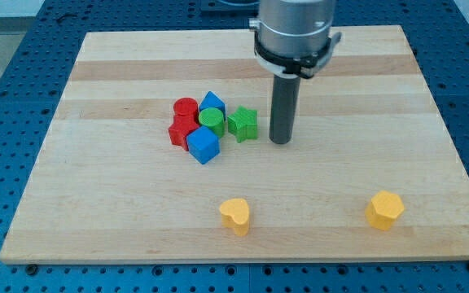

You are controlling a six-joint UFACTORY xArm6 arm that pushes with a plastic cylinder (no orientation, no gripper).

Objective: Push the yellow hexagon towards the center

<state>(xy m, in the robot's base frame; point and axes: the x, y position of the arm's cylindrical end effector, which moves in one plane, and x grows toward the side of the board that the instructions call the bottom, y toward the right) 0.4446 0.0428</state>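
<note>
My tip rests on the board near its middle, a plain dark rod with no jaws to open or close and nothing held; it touches no block. Just to the view's left of it sits the green star, apart by a narrow gap, and beyond that the rest of a tight cluster: a green cylinder, a blue block with a peaked top behind it, a blue cube in front, a red cylinder and another red block whose shape I cannot make out. They press together, edges touching. The yellow hexagon, the block I am to move, lies well apart from my tip, toward the view's bottom right, alone on bare wood. A yellow heart stands near the bottom edge, roughly below the cluster. Since the hexagon lies away from the centre, I judge my tip must first travel round to its far side, at the bottom right, before any push can send it inward. The blocks look smooth and matte, like moulded plastic; the wooden board is pale, banded planks, resting on a blue perforated table.
</note>
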